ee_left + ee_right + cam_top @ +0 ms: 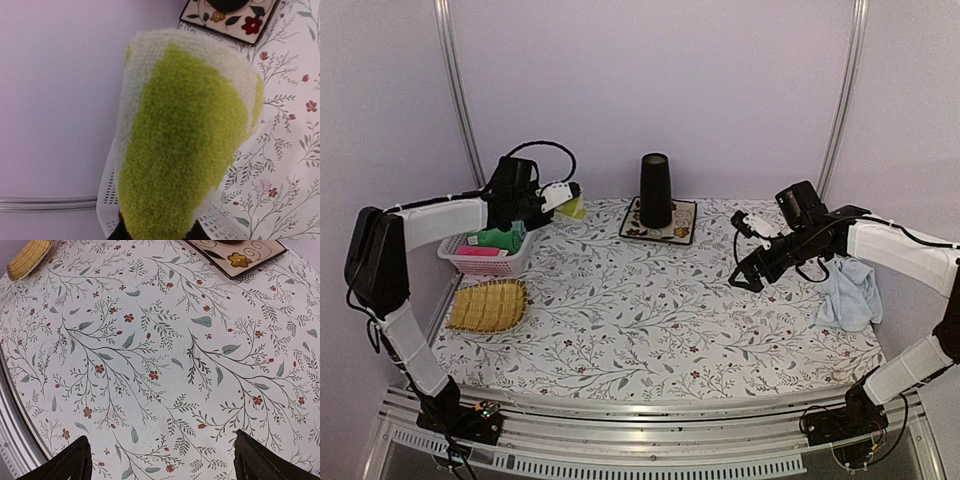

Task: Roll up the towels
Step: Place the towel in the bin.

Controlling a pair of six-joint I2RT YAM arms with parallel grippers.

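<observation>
Our left pincer (pixel 561 199) is clamping the yellow-green towel (pixel 574 209) above the white basket (pixel 485 263) in the overhead view, which alone is showing the blue towel (pixel 850 292) lying beside the right arm. At the left wrist we are seeing the held towel's pale edging. At the right wrist, the right pincer (pixel 165 465) is gaping over the flowered tablecloth (pixel 150 340).

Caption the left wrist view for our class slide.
Left gripper holds the yellow-green towel over the white basket, flowered mat beyond.

The left arm (pixel 438 222) rises from its base at the near left corner of the table (pixel 650 330), bends at the elbow and reaches toward the far left corner. There the left gripper (pixel 563 198) is clamped on a yellow-green towel (pixel 185 150), held off the table. The right arm (pixel 898 250) folds in from the right edge. The right gripper (pixel 160 437) hangs above the table, jaws spread wide and empty.
</observation>
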